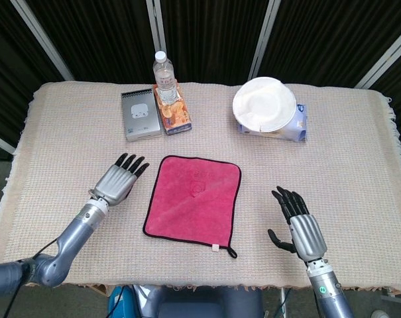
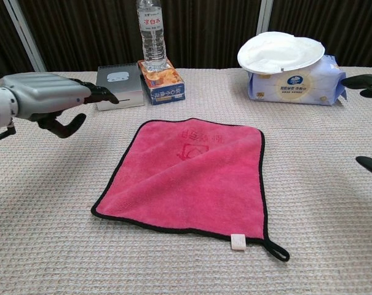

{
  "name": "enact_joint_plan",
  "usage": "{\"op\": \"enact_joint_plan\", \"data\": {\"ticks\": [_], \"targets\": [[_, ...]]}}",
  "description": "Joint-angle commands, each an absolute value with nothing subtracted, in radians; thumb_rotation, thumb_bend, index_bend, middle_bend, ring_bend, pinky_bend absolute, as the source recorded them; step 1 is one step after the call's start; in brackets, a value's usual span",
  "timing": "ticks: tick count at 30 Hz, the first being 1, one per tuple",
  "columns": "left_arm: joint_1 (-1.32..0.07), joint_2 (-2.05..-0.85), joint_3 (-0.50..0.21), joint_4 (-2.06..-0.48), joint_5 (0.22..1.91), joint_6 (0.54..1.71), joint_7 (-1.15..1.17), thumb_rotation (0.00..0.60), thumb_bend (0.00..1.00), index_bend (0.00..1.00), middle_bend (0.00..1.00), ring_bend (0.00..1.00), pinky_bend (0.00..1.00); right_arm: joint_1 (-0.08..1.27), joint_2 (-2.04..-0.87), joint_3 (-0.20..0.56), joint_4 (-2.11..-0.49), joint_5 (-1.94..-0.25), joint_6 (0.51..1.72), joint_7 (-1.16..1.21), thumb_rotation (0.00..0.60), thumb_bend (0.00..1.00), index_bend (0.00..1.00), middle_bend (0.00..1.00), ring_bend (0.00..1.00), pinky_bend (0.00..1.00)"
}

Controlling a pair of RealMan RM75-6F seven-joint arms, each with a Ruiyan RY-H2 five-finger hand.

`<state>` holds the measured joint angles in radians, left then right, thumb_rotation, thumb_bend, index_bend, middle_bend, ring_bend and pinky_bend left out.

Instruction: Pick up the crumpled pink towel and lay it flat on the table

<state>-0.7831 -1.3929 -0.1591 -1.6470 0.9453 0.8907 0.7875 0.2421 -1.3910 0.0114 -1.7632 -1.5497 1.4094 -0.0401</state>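
The pink towel (image 1: 193, 201) (image 2: 189, 175) lies spread flat in the middle of the table, black-edged, with a loop at its near right corner. My left hand (image 1: 118, 180) (image 2: 47, 98) hovers just left of the towel's far left corner, fingers extended and apart, holding nothing. My right hand (image 1: 299, 224) stays to the right of the towel, well apart from it, fingers spread and empty; in the chest view only its fingertips (image 2: 362, 80) show at the right edge.
At the back stand a grey box (image 1: 140, 114), an orange snack box (image 1: 173, 108) with a water bottle (image 1: 164, 73) on it, and a white plate (image 1: 264, 104) resting on a tissue pack (image 1: 294, 124). A woven cloth (image 1: 54, 146) covers the table.
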Motion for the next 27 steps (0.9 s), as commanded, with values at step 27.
{"op": "enact_joint_plan", "data": {"ticks": [27], "targets": [[-1.029, -1.694, -0.101, -1.312, 0.638, 0.846, 0.954, 0.600, 0.81, 0.00, 0.00, 0.00, 0.00, 0.233, -1.379, 0.037, -1.755, -1.543, 1.400, 0.011, 0.600, 0.35, 0.00, 0.00, 0.00, 0.00]]}}
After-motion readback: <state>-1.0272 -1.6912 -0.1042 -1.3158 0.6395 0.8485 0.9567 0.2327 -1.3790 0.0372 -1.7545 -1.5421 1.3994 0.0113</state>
